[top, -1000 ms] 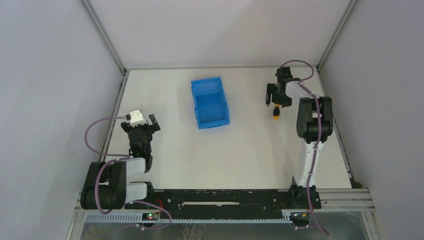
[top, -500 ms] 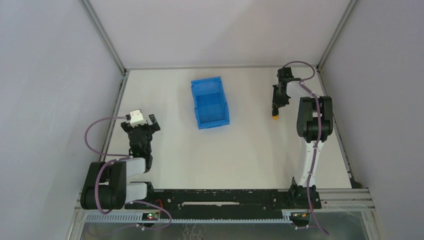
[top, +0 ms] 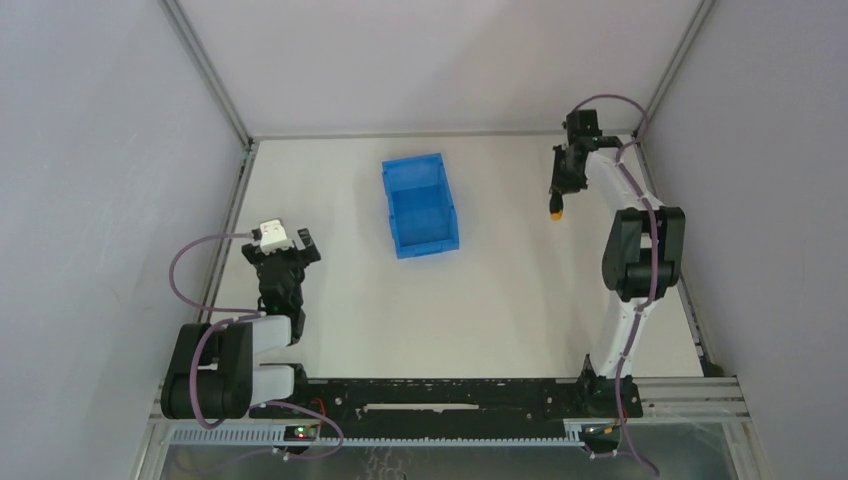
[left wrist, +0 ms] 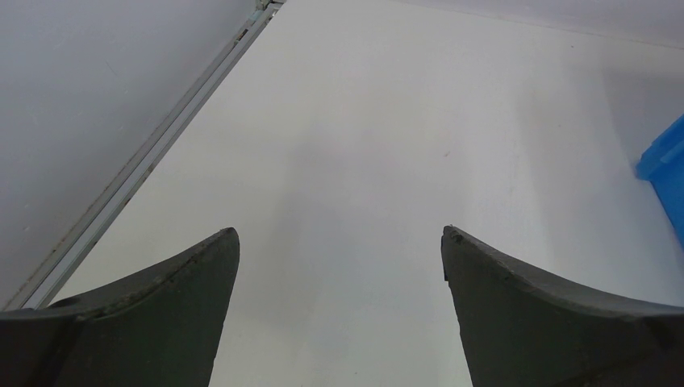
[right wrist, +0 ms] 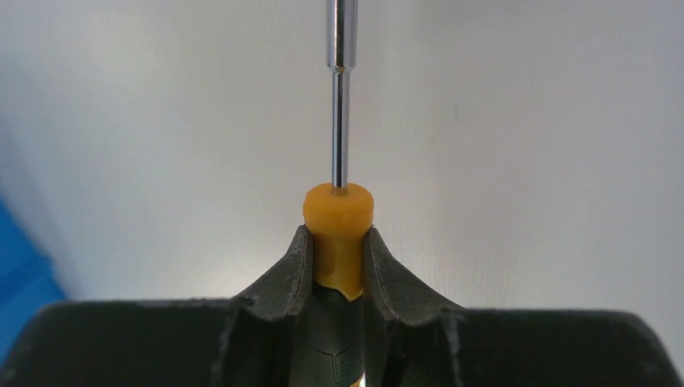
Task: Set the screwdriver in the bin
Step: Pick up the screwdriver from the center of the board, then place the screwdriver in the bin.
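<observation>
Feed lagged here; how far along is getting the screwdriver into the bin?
Done: the right gripper is shut on the screwdriver, by its handle. In hand: the carry; it is well right of the bin. Left: move over the bin, which holds nothing, and release. The left gripper is open.

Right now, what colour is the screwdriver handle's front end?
Orange-yellow; screwdriver handle shows best in right wrist view.

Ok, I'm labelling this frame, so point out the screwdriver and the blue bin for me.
screwdriver (right wrist: 339,211): right wrist view, on the orange collar of the handle.
blue bin (top: 422,212): top external view, on its bare inside floor.
</observation>
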`<state>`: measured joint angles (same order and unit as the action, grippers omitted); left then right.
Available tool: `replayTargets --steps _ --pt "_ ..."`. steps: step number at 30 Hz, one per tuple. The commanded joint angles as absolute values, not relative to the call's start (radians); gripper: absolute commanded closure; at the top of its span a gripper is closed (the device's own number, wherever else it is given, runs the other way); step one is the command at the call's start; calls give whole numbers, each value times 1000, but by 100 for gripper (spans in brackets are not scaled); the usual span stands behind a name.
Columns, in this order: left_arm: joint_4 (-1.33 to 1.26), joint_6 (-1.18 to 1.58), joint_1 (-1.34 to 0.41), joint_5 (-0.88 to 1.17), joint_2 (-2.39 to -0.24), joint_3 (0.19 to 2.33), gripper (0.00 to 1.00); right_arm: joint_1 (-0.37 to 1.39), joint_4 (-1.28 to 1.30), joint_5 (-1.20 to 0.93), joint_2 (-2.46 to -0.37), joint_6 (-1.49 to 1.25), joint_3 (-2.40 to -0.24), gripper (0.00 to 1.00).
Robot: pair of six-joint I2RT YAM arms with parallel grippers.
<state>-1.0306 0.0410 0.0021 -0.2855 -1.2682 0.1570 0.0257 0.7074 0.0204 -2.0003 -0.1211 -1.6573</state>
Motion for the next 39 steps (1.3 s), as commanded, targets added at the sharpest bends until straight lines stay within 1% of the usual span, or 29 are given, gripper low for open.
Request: replayTargets --steps 1,10,18,27,34,39 --pt "-1062 17 -3 -299 -1261 192 0 47 766 24 -1855 -127 -1771 89" --pt "-1062 17 -3 -298 -1261 192 0 97 916 62 -1775 -114 -2009 89" --pt "-1062 16 -3 -299 -1261 193 0 130 975 88 -1740 -107 -2173 89" --pt "-1062 17 -3 -299 -1261 192 0 176 992 106 -1739 -126 -2220 90" --pt "-1062 17 -3 -299 -1261 192 0 300 978 122 -1775 -161 -2240 89" --pt "-1062 17 -3 -298 -1260 193 0 397 975 124 -1830 -200 -2309 89"
